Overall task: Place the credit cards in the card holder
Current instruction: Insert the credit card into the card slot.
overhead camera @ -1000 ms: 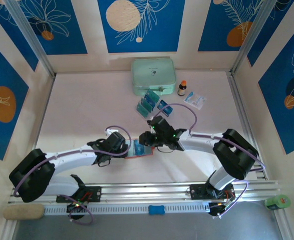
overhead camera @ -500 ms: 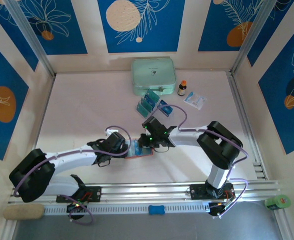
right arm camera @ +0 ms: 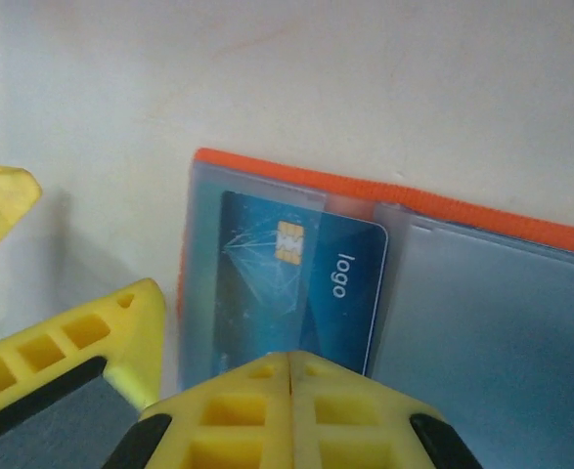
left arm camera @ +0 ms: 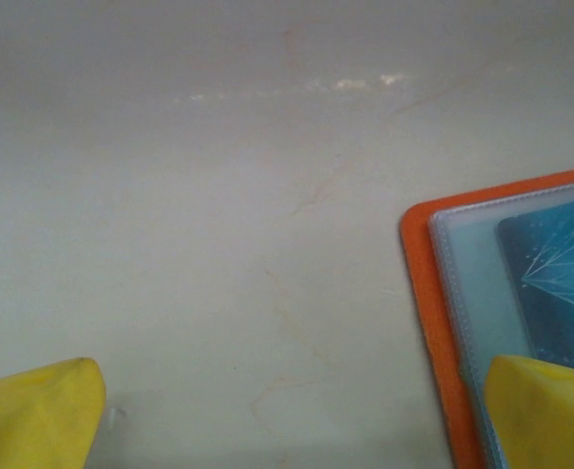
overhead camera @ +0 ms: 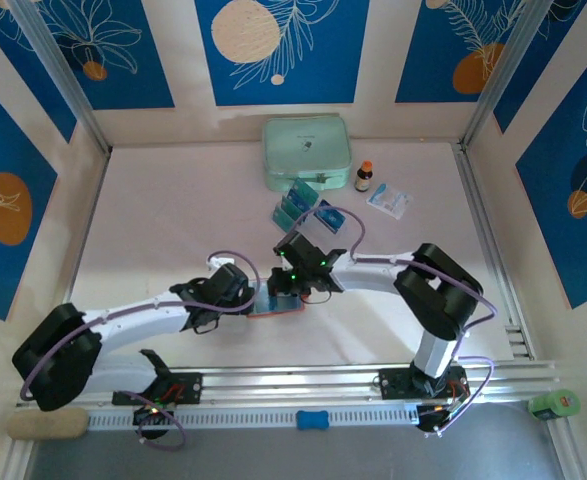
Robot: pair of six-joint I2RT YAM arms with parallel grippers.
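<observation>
Holder (overhead camera: 291,308): orange-red, lying open and flat on the table (overhead camera: 163,220), front of centre, between the two grippers; in the right wrist view its orange rim (right arm camera: 384,189) frames clear greyish pockets. Card (right arm camera: 301,288): teal-blue, chip and the word "logo" showing, only partly in the left-hand pocket, its "logo" end still out past the pocket's lip; seen also from the left wrist (left arm camera: 560,283). Right gripper (right arm camera: 289,363): tips pressed together with nothing between them, poised over the card's near edge; contact with the card cannot be told; it stands over the holder in the top view (overhead camera: 285,287). Left gripper (left arm camera: 287,415): fingers spread wide, one over bare table, the other over the holder's near corner. Cards (overhead camera: 295,205): several more, upright in a clear rack behind the holder, well apart from it. Case (overhead camera: 306,152): mint-green, at the back of the table. Bottle (overhead camera: 363,176): small, dark, upright, just right of the case. Sachet (overhead camera: 388,200): white and blue, right of the bottle.
</observation>
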